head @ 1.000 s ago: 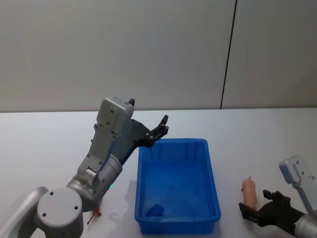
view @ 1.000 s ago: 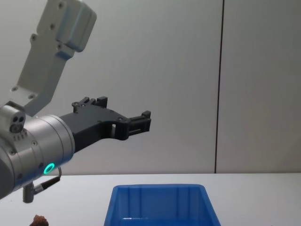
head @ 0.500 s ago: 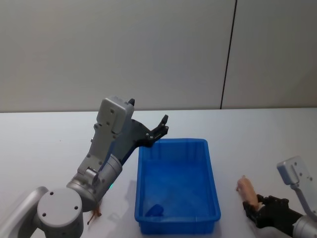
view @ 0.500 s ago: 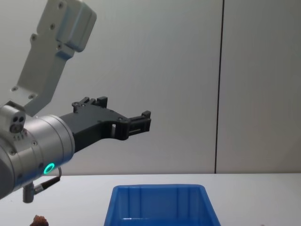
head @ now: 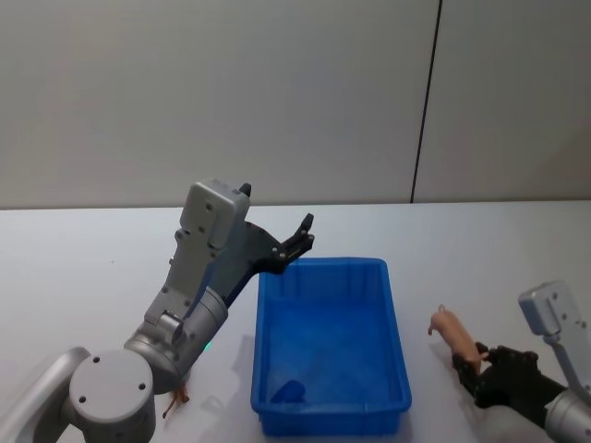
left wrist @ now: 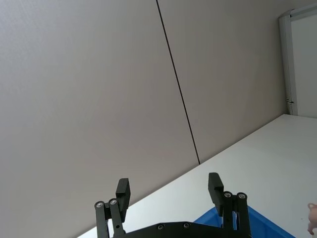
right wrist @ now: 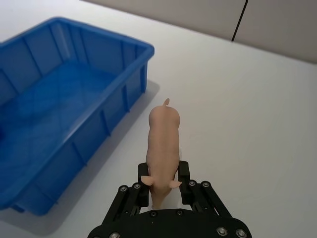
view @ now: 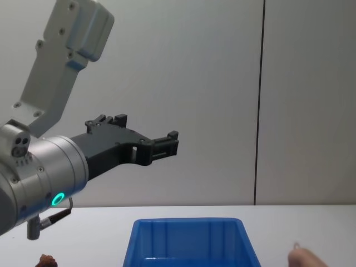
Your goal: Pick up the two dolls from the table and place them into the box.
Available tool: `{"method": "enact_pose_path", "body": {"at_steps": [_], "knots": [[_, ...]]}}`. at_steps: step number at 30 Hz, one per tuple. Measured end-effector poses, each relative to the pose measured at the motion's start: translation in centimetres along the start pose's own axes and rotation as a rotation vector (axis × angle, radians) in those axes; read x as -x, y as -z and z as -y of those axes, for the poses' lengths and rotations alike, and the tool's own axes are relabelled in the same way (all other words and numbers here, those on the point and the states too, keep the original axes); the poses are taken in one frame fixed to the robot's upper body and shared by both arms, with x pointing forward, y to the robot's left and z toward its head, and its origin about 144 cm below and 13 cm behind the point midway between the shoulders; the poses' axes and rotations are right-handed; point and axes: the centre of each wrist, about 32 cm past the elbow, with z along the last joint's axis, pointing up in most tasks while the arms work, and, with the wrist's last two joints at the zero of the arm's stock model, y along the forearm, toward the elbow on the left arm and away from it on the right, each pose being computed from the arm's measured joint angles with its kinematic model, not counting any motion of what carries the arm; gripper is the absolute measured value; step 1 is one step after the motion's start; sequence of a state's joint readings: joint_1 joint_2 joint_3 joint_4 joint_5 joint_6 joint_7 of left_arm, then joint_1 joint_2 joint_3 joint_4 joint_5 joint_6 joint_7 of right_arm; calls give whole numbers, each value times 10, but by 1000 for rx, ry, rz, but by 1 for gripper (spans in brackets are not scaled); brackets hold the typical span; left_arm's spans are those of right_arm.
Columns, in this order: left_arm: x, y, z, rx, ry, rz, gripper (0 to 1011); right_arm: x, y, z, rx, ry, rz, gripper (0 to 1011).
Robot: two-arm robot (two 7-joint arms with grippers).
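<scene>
Gripping the pink doll [head: 452, 329] in my right pincer [head: 473, 367], lower right of the head view, just beside the blue box [head: 323, 263]; my left pincer [head: 302, 233] hangs open mid-frame, raised.

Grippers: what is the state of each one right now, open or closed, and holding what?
Left gripper: open, holding nothing.
Right gripper: closed on the pink pig doll.
</scene>
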State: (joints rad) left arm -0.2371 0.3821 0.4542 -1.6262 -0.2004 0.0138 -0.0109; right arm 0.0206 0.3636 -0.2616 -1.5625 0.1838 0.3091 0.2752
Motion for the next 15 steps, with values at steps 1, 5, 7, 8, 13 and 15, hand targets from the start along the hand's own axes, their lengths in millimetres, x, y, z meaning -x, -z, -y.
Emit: {"method": "enact_pose_path", "body": {"at_steps": [1, 5, 7, 8, 13, 15], "knots": [[0, 0, 0, 0, 0, 0, 1001, 0, -1, 0, -7, 1, 4, 333], [0, 0, 0, 0, 0, 0, 1001, 1, -6, 2, -49, 7, 23, 333], [0, 0, 0, 0, 0, 0, 1001, 2, -11, 2, -79, 5, 35, 333], [0, 0, 0, 0, 0, 0, 1001, 2, -13, 3, -89, 4, 39, 333], [0, 0, 0, 0, 0, 0, 1001, 3, -24, 3, -146, -21, 60, 333], [0, 0, 0, 0, 0, 0, 1001, 5, -31, 3, -172, -40, 70, 333]]}}
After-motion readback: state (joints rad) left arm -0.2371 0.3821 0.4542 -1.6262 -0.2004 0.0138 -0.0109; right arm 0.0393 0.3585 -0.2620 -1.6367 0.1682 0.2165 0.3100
